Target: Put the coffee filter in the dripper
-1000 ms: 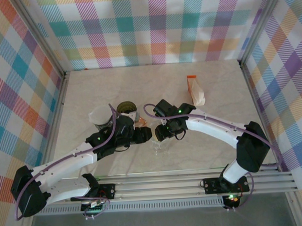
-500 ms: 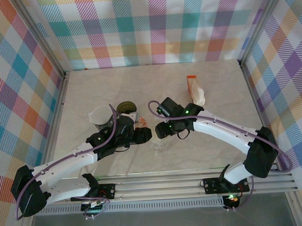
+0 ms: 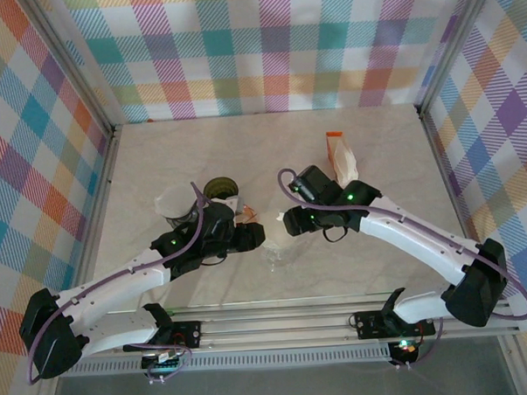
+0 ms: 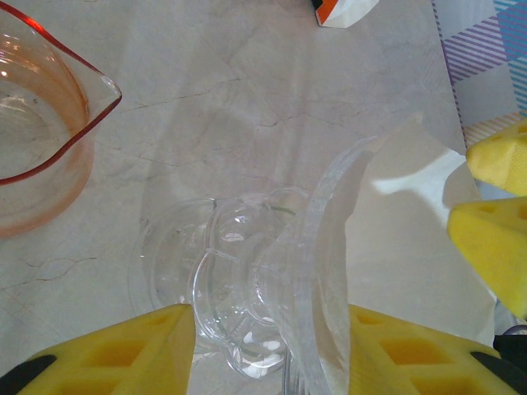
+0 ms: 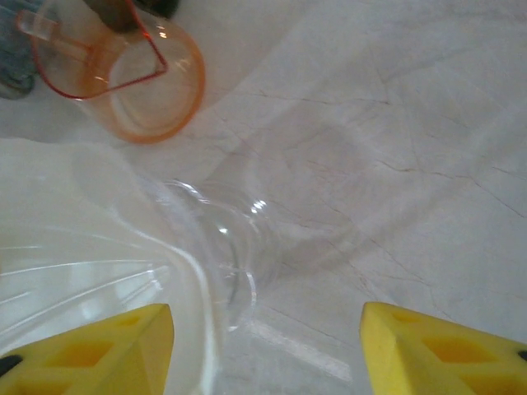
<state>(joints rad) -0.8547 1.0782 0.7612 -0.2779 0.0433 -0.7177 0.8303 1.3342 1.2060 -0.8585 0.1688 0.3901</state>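
Observation:
The clear dripper (image 4: 247, 280) is held tilted above the table, and my left gripper (image 4: 268, 329) is shut on it at its narrow base. A white paper coffee filter (image 4: 412, 230) sits inside the wide cone, seen as a pale sheet behind the rim. In the right wrist view the dripper (image 5: 206, 247) and filter (image 5: 74, 271) are at the left. My right gripper (image 5: 268, 329) is open over bare table, its left finger beside the dripper's rim. From above, the left gripper (image 3: 258, 241) holds the dripper (image 3: 275, 256), with the right gripper (image 3: 287, 224) just past it.
An orange-tinted glass jug (image 3: 247, 214) stands close behind the dripper. A dark cup (image 3: 219, 189) and a white cup (image 3: 172, 204) stand further left. An orange and white packet (image 3: 341, 159) lies at the back right. Checkered walls enclose the table.
The right arm has swung to the right and its gripper has drawn a little away from the dripper. The left arm and the dripper have stayed put.

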